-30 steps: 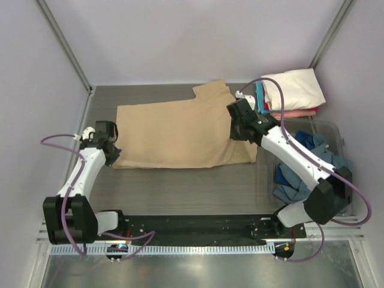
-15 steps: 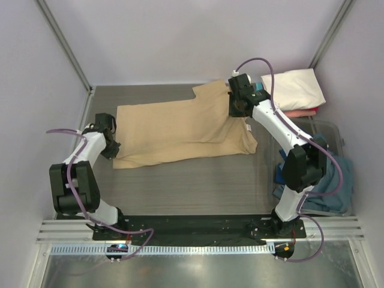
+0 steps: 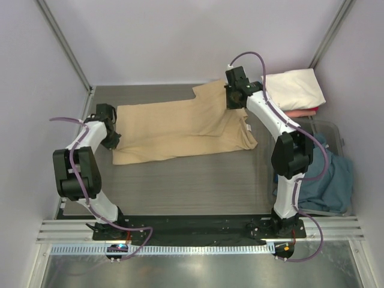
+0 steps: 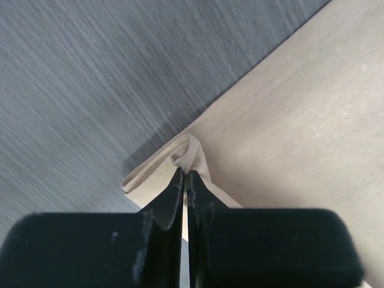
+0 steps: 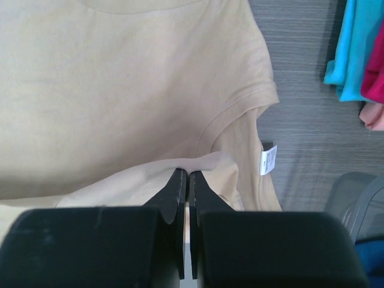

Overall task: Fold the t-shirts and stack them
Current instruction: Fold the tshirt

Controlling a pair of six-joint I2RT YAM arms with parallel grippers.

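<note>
The tan t-shirt [image 3: 174,129] lies spread across the middle of the table, partly folded over itself. My left gripper [image 3: 108,133] is shut on its left hem corner, pinching a bunched fold [image 4: 191,157] between the jaws. My right gripper [image 3: 234,103] is shut on a lifted edge of the tan t-shirt [image 5: 180,165] near the collar end at the far right; a white label [image 5: 268,160] shows beside it. A stack of folded t-shirts [image 3: 294,91], cream-white on top with pink, red and teal under it, sits at the back right.
A clear bin [image 3: 336,129] at the right holds slate blue shirts [image 3: 327,180]. Teal [image 5: 351,48] and pink cloth [image 5: 375,66] edges of the stack show in the right wrist view. Grey walls close in the back and sides.
Both grippers have carried the near edge of the tan shirt toward the back, folding it over itself. The right arm has swung far back and the left gripper moved back a little.
</note>
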